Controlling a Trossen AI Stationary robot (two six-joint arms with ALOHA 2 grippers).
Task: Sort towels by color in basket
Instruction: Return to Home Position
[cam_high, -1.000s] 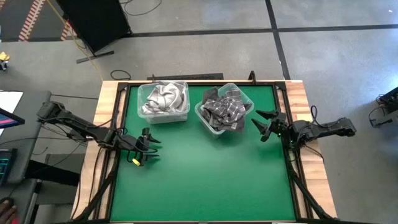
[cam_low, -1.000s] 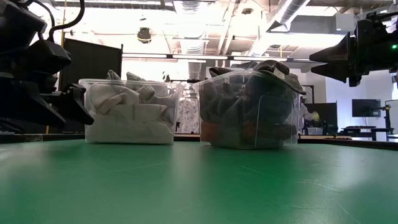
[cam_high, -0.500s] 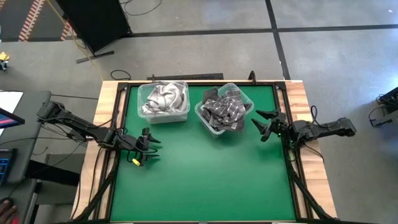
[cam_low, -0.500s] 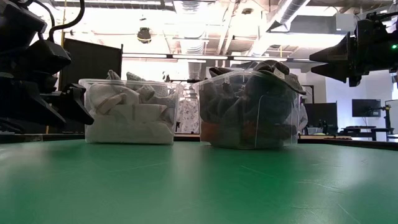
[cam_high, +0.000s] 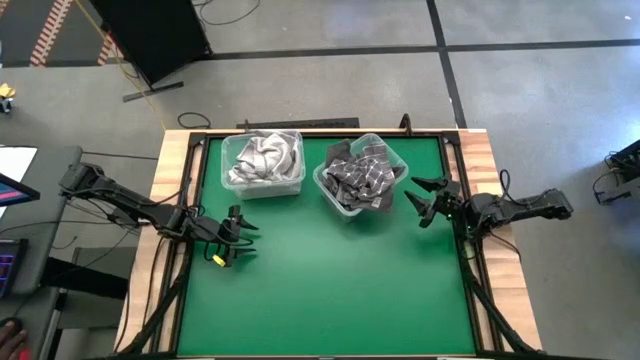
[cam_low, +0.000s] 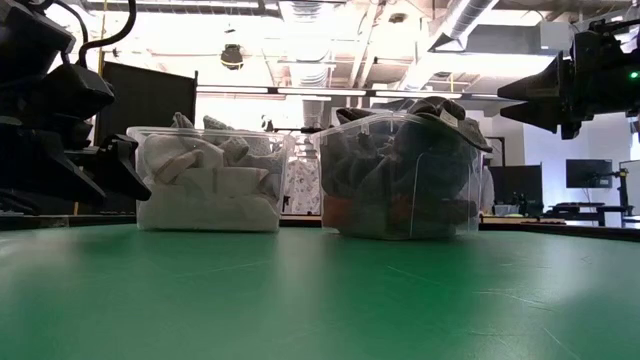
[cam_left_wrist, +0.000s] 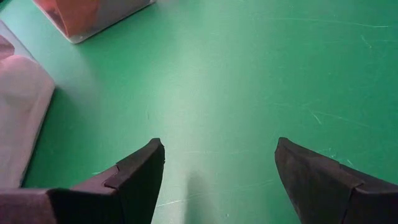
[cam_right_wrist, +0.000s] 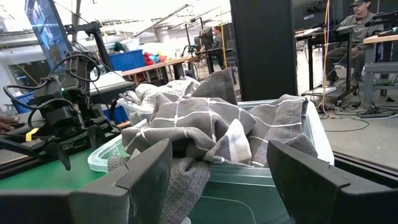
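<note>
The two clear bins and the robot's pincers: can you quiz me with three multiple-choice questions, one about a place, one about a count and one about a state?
1. Seen from above, where is the dark-towel bin?
A) right of the pale-towel bin
B) left of it
C) stacked on it

2. How many bins stand on the green table?
A) one
B) two
C) four

3. How are the left pincer and the right pincer?
A) shut on towels
B) open, holding nothing
C) gripping a bin

Answers:
1 A, the bins stand side by side, with the checked towels in the right one.
2 B, only two show in the high and low views.
3 B, each wrist view shows the fingers apart with nothing between them.
</note>
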